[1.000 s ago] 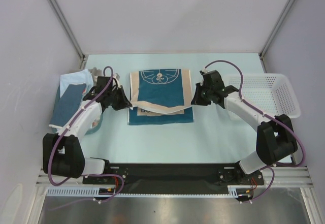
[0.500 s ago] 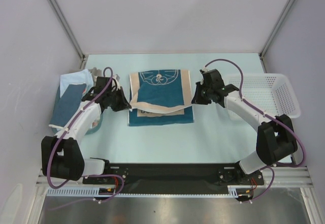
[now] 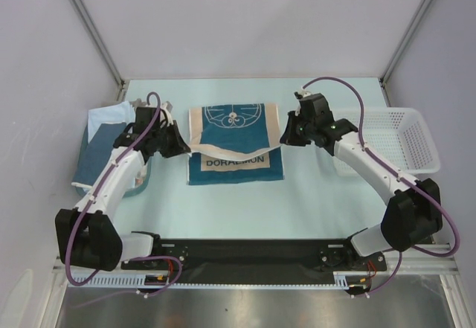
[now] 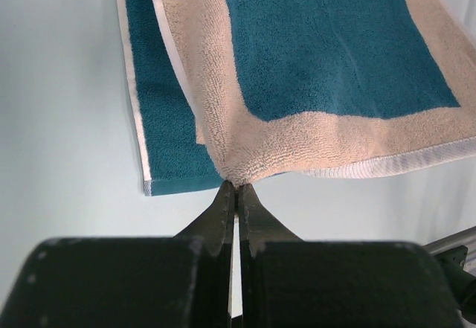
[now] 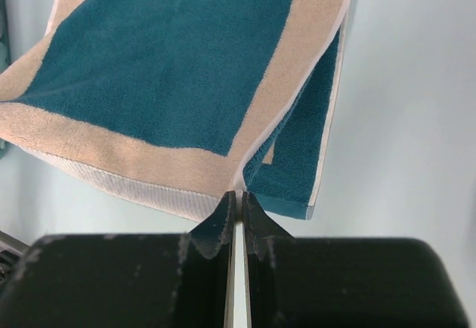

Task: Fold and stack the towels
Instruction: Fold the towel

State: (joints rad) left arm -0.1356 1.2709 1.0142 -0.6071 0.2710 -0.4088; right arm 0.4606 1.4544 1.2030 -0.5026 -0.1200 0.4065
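A dark teal towel (image 3: 235, 126) with a white line drawing and tan ends lies at the middle of the table. Its near tan end is lifted and doubled back over the lower layer, where dark teal lettering shows. My left gripper (image 3: 187, 148) is shut on the left corner of that tan end, seen close up at the fingertips (image 4: 236, 187) with the towel (image 4: 335, 53) hanging beyond. On the right corner my right gripper (image 3: 285, 139) is shut, its tips (image 5: 238, 194) pinching the towel (image 5: 171, 68). More towels, a light blue one (image 3: 104, 114) and a darker blue one (image 3: 100, 157), lie at the left.
A white mesh basket (image 3: 405, 123) stands at the right, beside my right arm. A teal tray edge (image 3: 138, 182) shows under my left arm. The light table top (image 3: 245, 205) spreads toward the arm bases.
Both grippers have carried the tan end away from the arm bases and slightly up. The fold has moved back and the lettering on the lower layer now shows.
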